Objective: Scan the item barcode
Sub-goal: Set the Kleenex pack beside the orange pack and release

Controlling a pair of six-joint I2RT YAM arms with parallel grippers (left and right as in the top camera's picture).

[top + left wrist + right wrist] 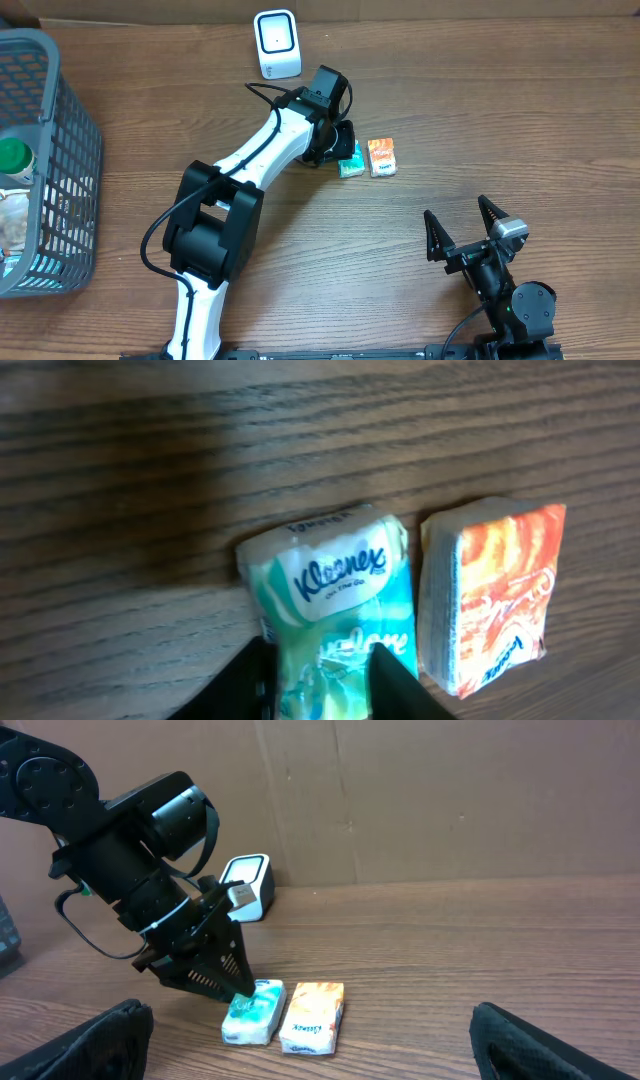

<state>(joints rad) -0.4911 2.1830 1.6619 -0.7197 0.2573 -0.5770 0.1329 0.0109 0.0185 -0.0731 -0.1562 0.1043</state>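
Observation:
A teal Kleenex tissue pack (351, 163) (335, 590) (254, 1011) lies flat on the wooden table. Just to its right is an orange tissue pack (382, 157) (495, 595) (313, 1017). My left gripper (340, 150) (320, 685) reaches down over the teal pack's end. Its black fingers (395, 685) stand slightly apart on either side of the pack. The white scanner (276, 43) (245, 885) stands upright at the back of the table. My right gripper (465, 225) rests near the front right, wide open and holding nothing. No barcode shows on either pack.
A grey wire basket (60, 150) stands at the left edge and holds a green-capped bottle (12, 158) and other items. A cardboard wall (450, 800) runs behind the table. The left arm (240, 165) stretches diagonally across the middle.

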